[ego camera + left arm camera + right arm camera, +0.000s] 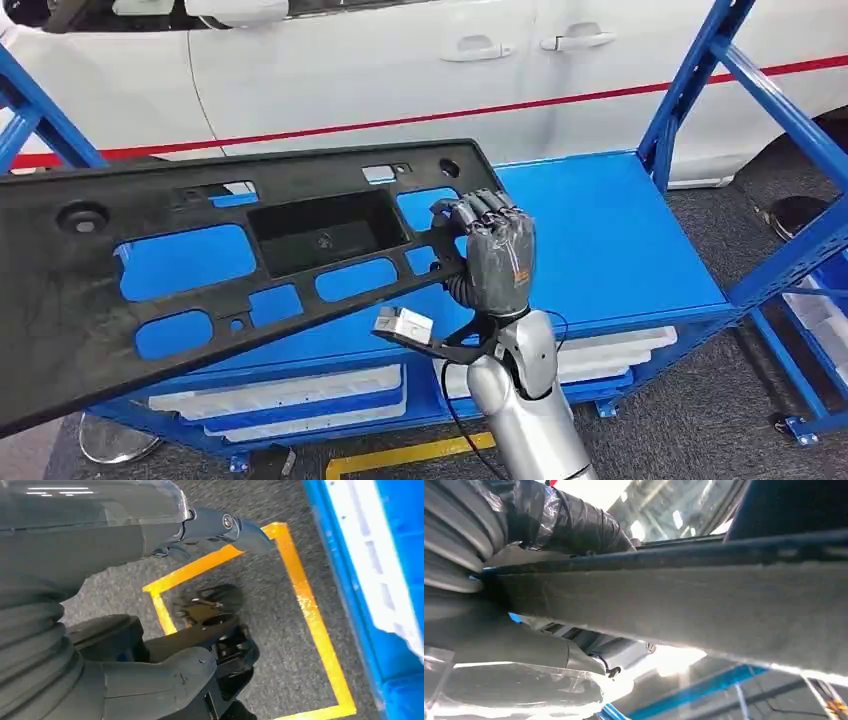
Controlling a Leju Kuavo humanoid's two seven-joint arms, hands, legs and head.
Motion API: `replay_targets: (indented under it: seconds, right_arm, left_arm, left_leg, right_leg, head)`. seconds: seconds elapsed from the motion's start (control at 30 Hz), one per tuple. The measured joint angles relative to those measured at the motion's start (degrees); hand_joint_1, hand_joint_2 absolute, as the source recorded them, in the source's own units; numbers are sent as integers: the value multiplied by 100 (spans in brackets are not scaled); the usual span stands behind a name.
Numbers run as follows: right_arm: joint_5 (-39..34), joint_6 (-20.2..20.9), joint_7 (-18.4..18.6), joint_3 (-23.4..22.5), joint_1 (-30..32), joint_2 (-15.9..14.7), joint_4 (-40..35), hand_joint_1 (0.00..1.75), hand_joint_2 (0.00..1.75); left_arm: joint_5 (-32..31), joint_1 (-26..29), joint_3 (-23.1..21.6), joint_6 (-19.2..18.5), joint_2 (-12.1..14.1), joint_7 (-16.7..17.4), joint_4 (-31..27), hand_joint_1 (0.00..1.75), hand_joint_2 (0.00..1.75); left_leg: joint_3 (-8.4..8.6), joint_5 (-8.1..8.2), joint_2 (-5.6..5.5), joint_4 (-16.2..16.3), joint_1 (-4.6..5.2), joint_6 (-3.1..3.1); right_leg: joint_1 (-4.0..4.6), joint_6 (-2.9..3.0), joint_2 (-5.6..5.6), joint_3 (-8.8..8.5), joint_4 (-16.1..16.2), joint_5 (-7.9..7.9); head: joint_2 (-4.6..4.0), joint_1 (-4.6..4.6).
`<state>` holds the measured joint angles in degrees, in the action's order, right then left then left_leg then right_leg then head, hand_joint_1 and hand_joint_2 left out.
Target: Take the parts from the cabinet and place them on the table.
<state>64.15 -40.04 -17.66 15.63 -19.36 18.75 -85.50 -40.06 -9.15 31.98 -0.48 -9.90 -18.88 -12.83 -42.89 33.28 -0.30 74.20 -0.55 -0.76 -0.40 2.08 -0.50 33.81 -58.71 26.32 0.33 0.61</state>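
I saw right hand (492, 252) clamped on right end of black panel (220, 260), held above blue shelf (620, 240). Panel's long axis ran from hand toward 9 o'clock, sagging low. Left hand (150, 680) hung over floor; grip: couldn't tell.

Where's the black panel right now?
In the head view, the black panel is held up by the right hand at its right end, above the blue shelf, stretching off left.

You see long black plastic panel (200, 270) with cutouts, tilted, held above blue cabinet shelf (610, 240).
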Motion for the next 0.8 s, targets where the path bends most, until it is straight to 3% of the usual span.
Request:
replay_targets:
  seconds: [0.03, 0.07, 0.1, 0.13, 0.17, 0.2, 0.23, 0.33, 0.37, 0.43, 0.47, 0.5, 0.53, 0.57, 0.63, 0.67, 0.7, 0.8]
  right_arm:
    - [-57, 0, 24, 72, 0, -2, 44, 175, 175]
    - [-63, 0, 44, 125, -3, -4, 74, 175, 175]
    - [-85, 0, 85, 187, -13, -9, 107, 175, 175]
    - [-89, 0, 138, 249, -32, -18, 131, 175, 175]
    - [-87, 0, 220, 327, -54, -31, 153, 175, 175]
    - [-81, 0, 291, 398, -77, -53, 170, 175, 175]
    - [-72, 0, 369, 484, -103, -81, 201, 175, 175]
    - [-54, 0, 498, 649, -126, -140, 277, 175, 175]
    - [-52, 0, 511, 658, -127, -164, 293, 175, 175]
    - [-43, 0, 525, 691, -145, -208, 326, 175, 175]
    - [-43, 0, 540, 708, -140, -232, 343, 175, 175]
    - [-43, 0, 568, 712, -139, -251, 363, 175, 175]
    - [-43, -2, 605, 719, -139, -282, 385, 175, 175]
    - [-43, -2, 651, 741, -140, -310, 400, 175, 175]
    - [-43, -2, 743, 793, -139, -376, 413, 175, 175]
    - [-43, -2, 758, 806, -143, -391, 413, 175, 175]
    - [-46, -2, 765, 820, -155, -407, 411, 175, 175]
    - [-43, -2, 815, 874, -148, -459, 409, 175, 175]
  left_arm:
    - [2, 0, 0, -15, 0, 0, 0, 0, 175]
    - [4, -1, 0, -20, -2, 0, 0, 0, 175]
    - [7, -5, 0, -35, -9, -2, 0, 0, 175]
    - [7, -16, 2, -44, -13, -9, 0, 0, 175]
    - [7, -38, 2, -50, -24, -18, -2, 0, 175]
    - [4, -61, 0, -57, -24, -17, -2, 0, 175]
    - [2, -77, 0, -68, -35, -22, -2, 0, 175]
    - [-15, -49, 0, -74, -65, -24, -2, 0, 175]
    - [-15, -38, 2, -74, -94, -24, -2, 0, 175]
    - [-15, -47, 2, -74, -107, -24, -2, 0, 175]
    - [-15, -44, 2, -74, -118, -26, -2, 0, 175]
    - [-15, -39, 2, -74, -118, -24, -2, 0, 175]
    - [-18, -32, 2, -74, -120, -20, -2, 0, 175]
    - [-18, -22, 2, -74, -120, -17, -2, 0, 175]
    - [-18, -11, 2, -74, -120, -15, -2, 0, 175]
    - [-18, -10, 2, -74, -122, -18, -2, 0, 175]
    - [-20, -7, 2, -74, -136, -17, -2, 0, 175]
    - [-31, -20, 2, -83, -146, -33, -2, 0, 175]
  left_leg:
    - [34, -58, 0, 172, -4, -4]
    - [170, -227, 0, 109, -6, -3]
    - [406, -430, 0, -144, -6, 5]
    - [757, -587, 0, -589, -5, 27]
    - [1159, -578, -1, -1105, -2, 62]
    - [1472, -369, -5, -1579, 41, 103]
    - [1524, -327, -7, -1729, 46, 127]
    - [1442, -453, 0, -1777, 62, 234]
    - [1457, -531, 33, -1813, 18, 274]
    - [1310, -637, 42, -1805, 30, 363]
    - [1240, -676, 44, -1791, 38, 369]
    - [1162, -717, 47, -1772, 44, 373]
    - [1081, -751, 48, -1746, 45, 364]
    - [1010, -783, 48, -1714, 45, 354]
    - [893, -819, 44, -1643, 45, 324]
    - [849, -826, 43, -1593, 45, 312]
    - [789, -831, 43, -1551, 63, 284]
    - [763, -902, 49, -1533, 54, 177]
  right_leg:
    - [1, -4, 0, 84, -6, -57]
    - [2, -11, 0, 166, -17, -112]
    - [1, -20, 0, 244, -29, -159]
    - [1, -37, 4, 311, -41, -203]
    - [2, -56, 6, 343, -59, -243]
    - [26, -89, 6, 370, -63, -274]
    - [17, -132, -9, 375, -60, -321]
    - [14, -250, -11, 370, -3, -452]
    - [-8, -266, 7, 404, -72, -347]
    - [-4, -294, 30, 641, -671, 273]
    - [-5, -310, 33, 781, -1104, 548]
    - [-7, -326, 33, 904, -1521, 741]
    - [-9, -339, 32, 934, -1753, 738]
    - [-15, -345, 32, 828, -1712, 594]
    - [-31, -322, 31, 301, -1013, 233]
    - [-33, -295, 31, -39, -522, 147]
    - [-13, -260, 33, -257, -160, 301]
    - [24, -201, 42, -222, -91, 272]
  head:
    - [0, 0]
    - [0, 0]
    - [0, 0]
    - [0, 0]
    - [0, 2]
    - [0, 0]
    - [0, -2]
    - [0, -2]
    - [0, -2]
    - [0, -2]
    - [0, -4]
    - [0, -2]
    - [0, -2]
    - [0, -4]
    - [0, -4]
    - [0, -2]
    - [0, -2]
    - [0, 2]
